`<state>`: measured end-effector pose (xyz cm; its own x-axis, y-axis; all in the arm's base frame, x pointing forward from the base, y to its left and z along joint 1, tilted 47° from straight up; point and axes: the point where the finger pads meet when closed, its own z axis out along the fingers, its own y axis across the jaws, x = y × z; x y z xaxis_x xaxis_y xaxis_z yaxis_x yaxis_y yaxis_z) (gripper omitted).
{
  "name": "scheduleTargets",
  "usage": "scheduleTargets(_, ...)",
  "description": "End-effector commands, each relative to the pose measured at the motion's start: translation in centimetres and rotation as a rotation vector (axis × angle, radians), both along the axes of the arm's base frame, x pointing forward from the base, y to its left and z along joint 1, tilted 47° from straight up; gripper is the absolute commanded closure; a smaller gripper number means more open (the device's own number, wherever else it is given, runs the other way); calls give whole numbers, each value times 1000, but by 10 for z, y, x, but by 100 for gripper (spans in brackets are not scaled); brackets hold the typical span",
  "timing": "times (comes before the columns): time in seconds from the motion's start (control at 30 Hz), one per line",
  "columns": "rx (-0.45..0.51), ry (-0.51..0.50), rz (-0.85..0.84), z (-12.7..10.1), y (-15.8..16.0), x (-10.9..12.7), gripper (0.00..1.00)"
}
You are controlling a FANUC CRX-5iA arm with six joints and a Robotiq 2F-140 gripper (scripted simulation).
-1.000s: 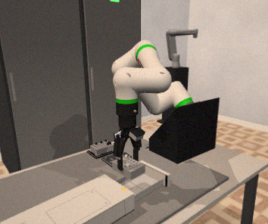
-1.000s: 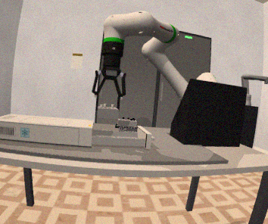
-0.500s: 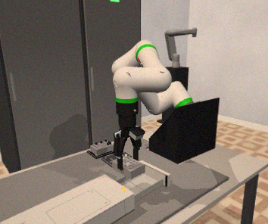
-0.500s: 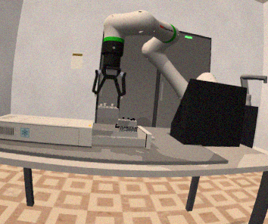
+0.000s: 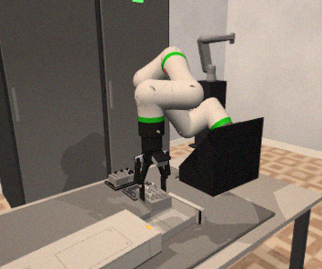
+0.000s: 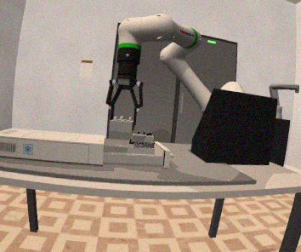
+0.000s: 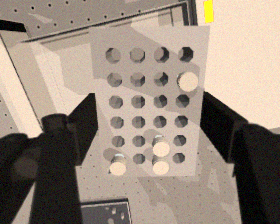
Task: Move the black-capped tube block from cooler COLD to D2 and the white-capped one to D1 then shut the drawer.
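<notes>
My gripper (image 5: 153, 193) (image 6: 123, 120) (image 7: 148, 107) is shut on the white-capped cooling block (image 5: 157, 196) (image 6: 122, 127) (image 7: 149, 91). The block is raised above the drawer's level, at the deck side of the drawer. Four white-capped tubes stand in its bores. The black-capped block (image 5: 119, 177) (image 6: 143, 139) sits on slot D2 beyond. Slot D1 (image 5: 130, 193) (image 7: 105, 211) shows as a dark plate, partly hidden by gripper and block in the top view. The drawer (image 5: 178, 219) (image 6: 127, 159) (image 7: 56, 70) stands open; its visible inside holds no block. COLD's lamp (image 5: 148, 227) (image 6: 101, 140) (image 7: 208, 11) is lit.
The cooler COLD (image 5: 91, 241) (image 6: 61, 146) (image 7: 251, 65) stands on the drawer's closed end. The drawer's upright front panel (image 5: 186, 206) (image 6: 161, 154) is at the other end. A large black sloped housing (image 5: 227, 156) (image 6: 238, 128) stands on the table by the arm's base.
</notes>
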<state>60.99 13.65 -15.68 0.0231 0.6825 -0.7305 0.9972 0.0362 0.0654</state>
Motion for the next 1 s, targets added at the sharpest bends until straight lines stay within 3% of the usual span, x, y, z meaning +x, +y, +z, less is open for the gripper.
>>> scheduleTargets(0.0,8,-71,-57,7,-4,-2,90)
scheduleTargets(0.97,58,-557,-511,51,-48,-26,90)
